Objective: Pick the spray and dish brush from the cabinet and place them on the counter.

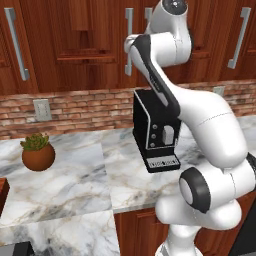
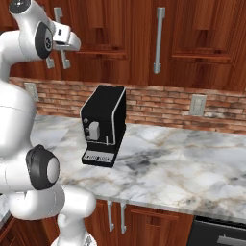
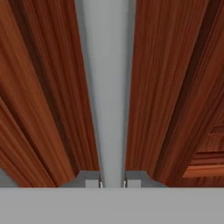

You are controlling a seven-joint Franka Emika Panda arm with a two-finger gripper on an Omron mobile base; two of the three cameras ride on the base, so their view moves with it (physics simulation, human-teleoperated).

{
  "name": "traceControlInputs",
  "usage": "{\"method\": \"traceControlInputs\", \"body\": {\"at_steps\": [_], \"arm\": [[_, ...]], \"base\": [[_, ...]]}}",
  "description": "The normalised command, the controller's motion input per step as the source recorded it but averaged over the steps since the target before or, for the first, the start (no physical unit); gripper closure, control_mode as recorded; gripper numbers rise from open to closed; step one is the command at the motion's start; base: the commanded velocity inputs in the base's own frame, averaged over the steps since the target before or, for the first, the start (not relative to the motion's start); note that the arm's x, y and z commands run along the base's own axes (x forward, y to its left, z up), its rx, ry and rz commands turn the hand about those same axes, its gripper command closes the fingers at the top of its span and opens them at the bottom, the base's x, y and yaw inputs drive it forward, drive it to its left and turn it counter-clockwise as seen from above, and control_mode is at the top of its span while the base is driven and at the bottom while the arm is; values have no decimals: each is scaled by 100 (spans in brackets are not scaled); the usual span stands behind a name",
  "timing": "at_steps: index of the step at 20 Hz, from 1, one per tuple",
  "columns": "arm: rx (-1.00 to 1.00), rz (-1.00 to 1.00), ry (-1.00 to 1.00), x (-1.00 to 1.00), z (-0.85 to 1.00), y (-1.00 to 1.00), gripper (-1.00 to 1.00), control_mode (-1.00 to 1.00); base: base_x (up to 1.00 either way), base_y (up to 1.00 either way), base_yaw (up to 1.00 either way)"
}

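Gripping the handle (image 3: 111, 87) of the cabinet (image 1: 75, 35), my hand (image 3: 112, 183) was closed on the grey vertical bar, which ran straight up between the two finger tips in the hand view. Both doors sat flush and closed in the base views, so I judged the spray and the dish brush were inside, hidden; I couldn't tell which shelf. From the right base view the hand was up at the bar by the arm's top joint, pressed close to the door face.

Step in hand, as I read it: open the door. To do it well I'd have pulled along the door's swing arc, not straight back, keeping the bar centred between the fingers so it didn't slip or twist. Risk I saw: the elbow hung right over the coffee machine (image 1: 155, 132) on the counter (image 1: 75, 170), so the pull had to stay high. The potted plant (image 1: 37, 152) was well apart, no concern.
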Motion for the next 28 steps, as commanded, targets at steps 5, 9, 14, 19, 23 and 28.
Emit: {"method": "traceControlInputs", "body": {"at_steps": [5,9,14,19,23,28], "arm": [[0,7,0,-24,-26,-33,100,-100],[0,10,0,-42,-22,-51,100,-100],[0,10,0,-49,-19,-53,100,-100],[0,10,0,-46,-18,-52,100,-100],[0,10,0,-44,-16,-55,100,-100],[0,11,0,-44,-15,-62,100,-100]], "base": [[0,0,0],[0,0,0],[0,0,0],[0,0,0],[0,0,0],[0,0,0]]}}
